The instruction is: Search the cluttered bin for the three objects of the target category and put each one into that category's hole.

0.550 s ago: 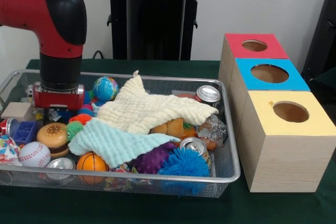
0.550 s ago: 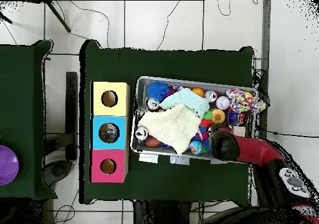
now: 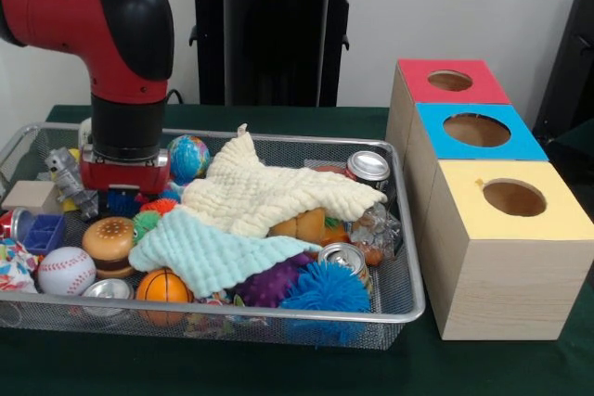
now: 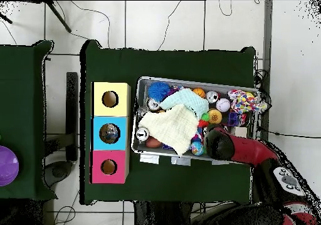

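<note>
The bin (image 3: pixel 408 308) is a silver wire-mesh tray full of clutter; it also shows in the overhead view (image 4: pixel 188 80). My gripper (image 3: pixel 123 198) reaches down into its left part, between a globe ball (image 3: pixel 188 157) and a grey metal toy (image 3: pixel 67 178), just above a blue spiky thing. Its tip is hidden in the clutter. In the overhead view the arm (image 4: pixel 219 144) covers it. Three wooden boxes with holes stand beside the bin: red top (image 3: pixel 450 81), blue top (image 3: pixel 476 129), yellow top (image 3: pixel 513 198).
In the bin lie a cream cloth (image 3: pixel 269 187), a mint cloth (image 3: pixel 213 252), a baseball (image 3: pixel 65 271), a burger toy (image 3: pixel 109 240), a basketball (image 3: pixel 163 287), a blue spiky ball (image 3: pixel 325 289), a purple spiky ball (image 3: pixel 269 283) and cans (image 3: pixel 368 167).
</note>
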